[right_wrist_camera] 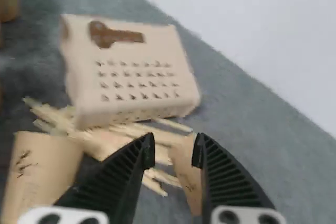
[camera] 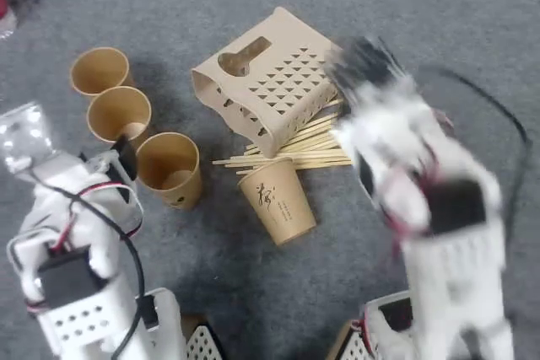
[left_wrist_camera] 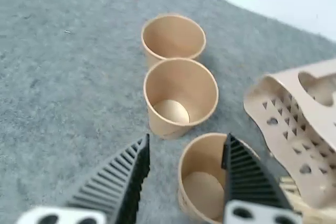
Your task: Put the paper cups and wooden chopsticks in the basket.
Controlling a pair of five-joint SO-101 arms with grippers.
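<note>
cups (camera: 119, 112) stand in a row near my left hand (left_wrist_camera: 186, 142), spread just over the nearest one; chopsticks (camera: 295, 151) lie against the tipped basket (camera: 270, 82) below my right hand (right_wrist_camera: 174, 140) (grip unreadable).

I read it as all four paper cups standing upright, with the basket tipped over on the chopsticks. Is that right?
Not quite: the high view shows three paper cups upright, while the fourth, the printed cup, lies on its side. The basket is tipped over on the chopsticks, as you said.
</note>
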